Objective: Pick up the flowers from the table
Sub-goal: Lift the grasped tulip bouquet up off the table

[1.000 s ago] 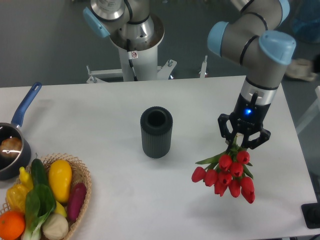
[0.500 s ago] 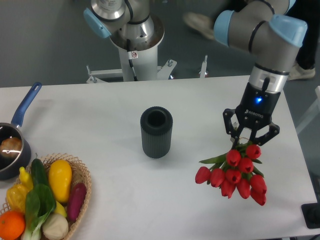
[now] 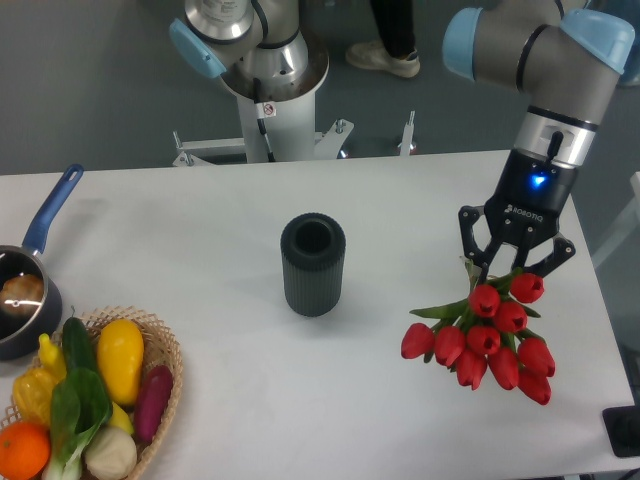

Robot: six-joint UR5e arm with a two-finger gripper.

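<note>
1. Overall, the table [image 3: 200, 215] is seen with a dark ribbed cup [image 3: 313, 264] at its middle, well apart from the flowers [image 3: 485, 335].
2. The flowers are held hanging, blooms downward, near the right edge, apparently off the surface.
3. The gripper [image 3: 516, 272] is pinched on the flowers' stems.
4. The pickup is judged essentially done; only further raising may be left.
</note>
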